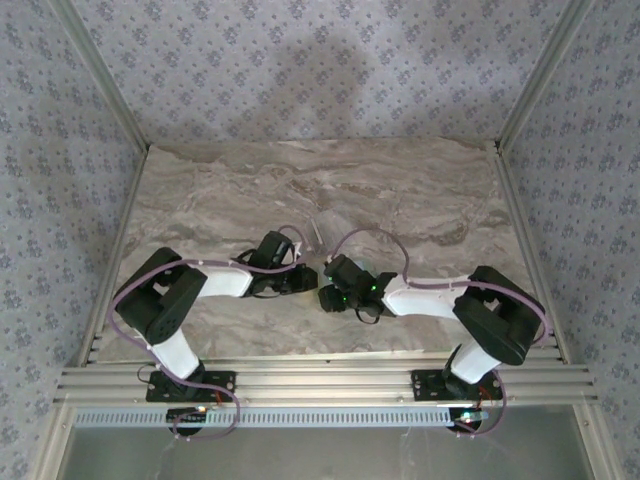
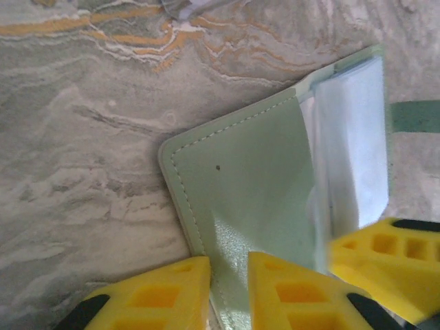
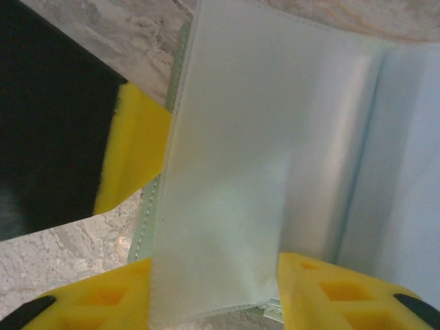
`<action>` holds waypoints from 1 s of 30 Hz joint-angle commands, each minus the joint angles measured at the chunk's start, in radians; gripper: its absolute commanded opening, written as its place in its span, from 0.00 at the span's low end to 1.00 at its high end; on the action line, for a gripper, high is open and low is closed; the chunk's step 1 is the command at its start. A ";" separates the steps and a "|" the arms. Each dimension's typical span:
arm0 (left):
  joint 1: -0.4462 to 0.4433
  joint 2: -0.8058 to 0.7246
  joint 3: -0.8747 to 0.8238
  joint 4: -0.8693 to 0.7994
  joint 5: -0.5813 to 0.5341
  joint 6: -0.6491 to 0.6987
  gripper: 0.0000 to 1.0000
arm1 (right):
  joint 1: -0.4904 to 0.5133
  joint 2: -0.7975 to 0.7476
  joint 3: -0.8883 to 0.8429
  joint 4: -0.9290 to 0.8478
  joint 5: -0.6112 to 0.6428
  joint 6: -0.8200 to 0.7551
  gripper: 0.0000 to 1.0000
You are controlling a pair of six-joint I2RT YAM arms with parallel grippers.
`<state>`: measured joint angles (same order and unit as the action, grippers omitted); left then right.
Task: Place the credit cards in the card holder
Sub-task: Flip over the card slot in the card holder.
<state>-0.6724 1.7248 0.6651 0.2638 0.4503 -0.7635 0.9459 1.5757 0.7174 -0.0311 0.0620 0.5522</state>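
Left gripper (image 2: 229,267) slightly open at the green card holder's edge; right gripper (image 3: 214,267) released, astride its clear sleeve (image 3: 227,137).

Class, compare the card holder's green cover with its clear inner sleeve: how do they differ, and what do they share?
The green cover is opaque, with a stitched border; the clear sleeve is milky and see-through. The cover lies flat on the marble table; the sleeve runs up between the right pincer's spread fingers. Both are flat rectangular leaves joined at one fold.
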 commanded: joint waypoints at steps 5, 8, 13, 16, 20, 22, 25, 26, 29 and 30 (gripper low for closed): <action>0.002 0.159 -0.120 0.257 -0.047 -0.021 0.30 | -0.004 0.018 0.013 0.047 -0.119 -0.028 0.62; 0.021 0.128 -0.149 0.281 -0.036 -0.038 0.33 | -0.005 0.011 0.015 0.044 -0.135 -0.026 0.66; 0.044 0.062 -0.203 0.311 -0.039 -0.073 0.35 | 0.000 -0.016 0.017 0.034 -0.174 -0.039 0.72; 0.057 0.001 -0.232 0.302 -0.058 -0.086 0.36 | 0.001 -0.027 0.024 0.010 -0.161 -0.042 0.75; 0.063 -0.118 -0.257 0.213 -0.125 -0.085 0.39 | 0.001 -0.042 0.030 -0.015 -0.153 -0.048 0.75; 0.069 -0.177 -0.267 0.178 -0.137 -0.083 0.40 | -0.001 -0.043 0.037 -0.029 -0.152 -0.052 0.76; 0.069 -0.255 -0.250 0.073 -0.162 -0.052 0.42 | -0.002 -0.058 0.039 -0.037 -0.150 -0.056 0.76; 0.069 -0.275 -0.243 0.042 -0.165 -0.042 0.42 | -0.005 -0.068 0.039 -0.041 -0.148 -0.056 0.75; 0.064 -0.311 -0.224 -0.003 -0.163 -0.026 0.43 | -0.011 -0.098 0.042 -0.065 -0.115 -0.056 0.73; 0.056 -0.315 -0.213 -0.015 -0.159 -0.018 0.44 | -0.017 -0.108 0.043 -0.077 -0.101 -0.055 0.72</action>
<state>-0.6086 1.4368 0.4183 0.3580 0.3183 -0.8253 0.9398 1.5112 0.7303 -0.0505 -0.0711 0.5098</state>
